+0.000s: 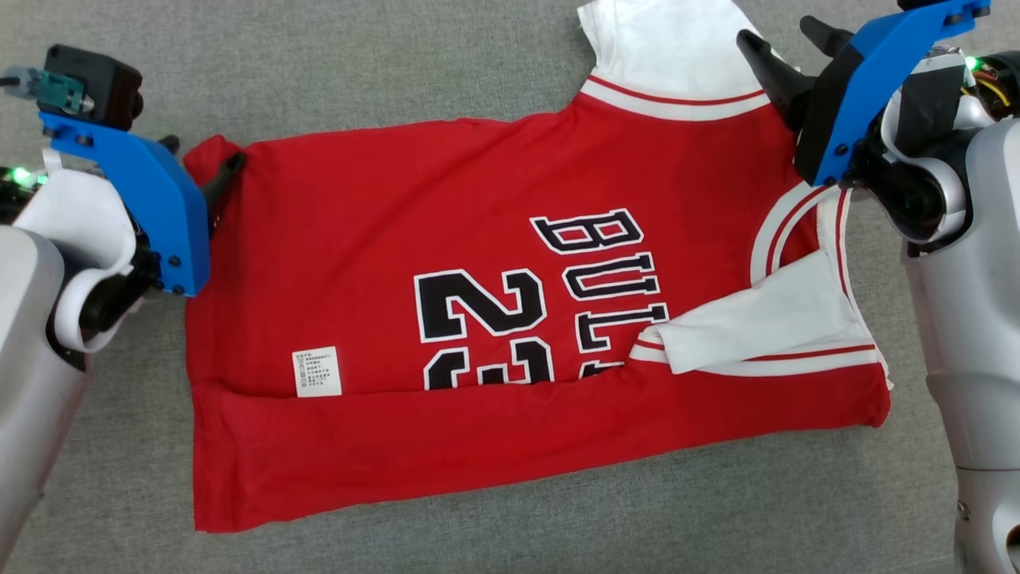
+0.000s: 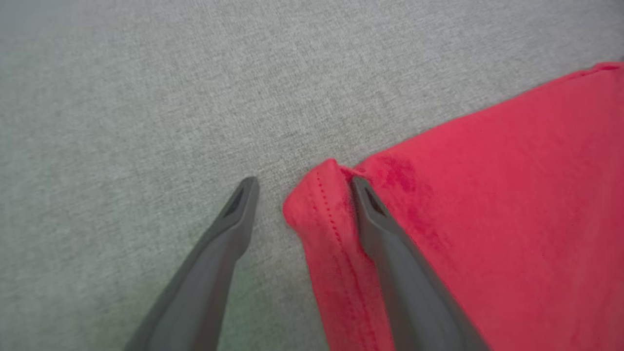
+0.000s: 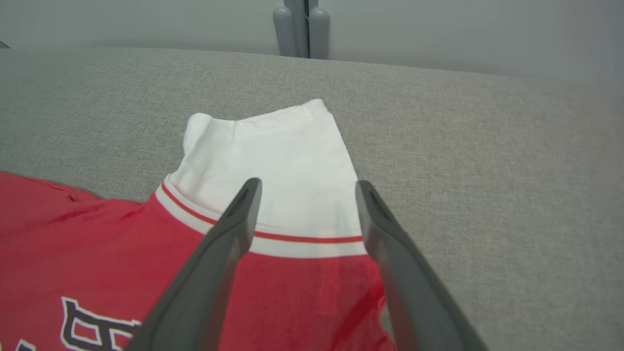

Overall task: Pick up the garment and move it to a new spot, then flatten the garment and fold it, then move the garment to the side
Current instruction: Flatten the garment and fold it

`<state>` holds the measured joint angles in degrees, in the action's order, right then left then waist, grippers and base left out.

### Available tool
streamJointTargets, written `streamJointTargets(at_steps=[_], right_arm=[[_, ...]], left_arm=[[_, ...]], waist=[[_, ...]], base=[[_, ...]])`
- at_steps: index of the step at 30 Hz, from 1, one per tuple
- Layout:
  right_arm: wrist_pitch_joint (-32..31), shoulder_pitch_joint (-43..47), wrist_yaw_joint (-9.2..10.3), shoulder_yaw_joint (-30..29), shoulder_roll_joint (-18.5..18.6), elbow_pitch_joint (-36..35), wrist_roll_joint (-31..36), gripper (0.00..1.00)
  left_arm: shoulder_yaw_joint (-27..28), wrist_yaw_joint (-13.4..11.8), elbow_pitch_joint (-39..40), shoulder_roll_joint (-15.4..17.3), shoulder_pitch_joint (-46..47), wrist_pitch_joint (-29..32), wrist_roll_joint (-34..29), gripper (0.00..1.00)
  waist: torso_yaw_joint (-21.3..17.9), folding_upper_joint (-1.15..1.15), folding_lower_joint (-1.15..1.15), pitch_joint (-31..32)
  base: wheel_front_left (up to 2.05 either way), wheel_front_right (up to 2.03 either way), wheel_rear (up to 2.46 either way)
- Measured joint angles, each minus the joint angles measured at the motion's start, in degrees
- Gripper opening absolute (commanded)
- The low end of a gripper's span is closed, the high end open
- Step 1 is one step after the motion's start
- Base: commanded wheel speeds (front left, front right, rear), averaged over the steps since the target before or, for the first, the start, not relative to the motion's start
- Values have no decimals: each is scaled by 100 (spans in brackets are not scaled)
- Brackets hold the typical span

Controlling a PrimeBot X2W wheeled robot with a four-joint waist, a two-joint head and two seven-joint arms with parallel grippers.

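Jaws of the left gripper [image 1: 201,155] stand wide apart at mid-left, straddling a hem corner of the red jersey [image 1: 358,239], gripping nothing. Spread across centre frame, it looks soft, light, floppy: pinch corners. Upper right, the right gripper [image 1: 777,32] gapes empty, perhaps above the white sleeve [image 1: 669,48].
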<state>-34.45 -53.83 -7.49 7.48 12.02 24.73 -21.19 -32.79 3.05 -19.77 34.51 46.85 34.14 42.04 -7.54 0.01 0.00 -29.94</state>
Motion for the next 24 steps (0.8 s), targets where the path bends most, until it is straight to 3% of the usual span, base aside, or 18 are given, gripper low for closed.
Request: streamJointTargets(at_steps=[3, 4, 6, 11, 24], right_arm=[[29, -52, 0, 45, 14, 74, -32, 100], [34, -79, 0, 52, 36, 96, -32, 100], [51, -127, 0, 52, 86, 152, -30, 100], [-29, -363, 0, -18, 178, 363, 125, 100], [-93, -1499, 0, -867, 335, 1588, 1617, 100]], left_arm=[[-37, -90, -60, 25, 132, 105, -83, 97], [-58, -126, -62, 30, 173, 132, -127, 44], [-76, -215, -51, 19, 208, 169, -163, 0], [-140, -300, 169, -49, 225, 265, -168, 0], [-499, 36, 857, -643, 268, -182, -191, 0]], waist=[[-20, 0, 0, -96], [-18, 0, 0, -122], [3, -1, -1, -155], [153, -1, 0, -199], [1076, -1, 0, -570]], base=[[0, 0, 0], [0, 0, 0], [0, 0, 0], [0, 0, 0], [0, 0, 0]])
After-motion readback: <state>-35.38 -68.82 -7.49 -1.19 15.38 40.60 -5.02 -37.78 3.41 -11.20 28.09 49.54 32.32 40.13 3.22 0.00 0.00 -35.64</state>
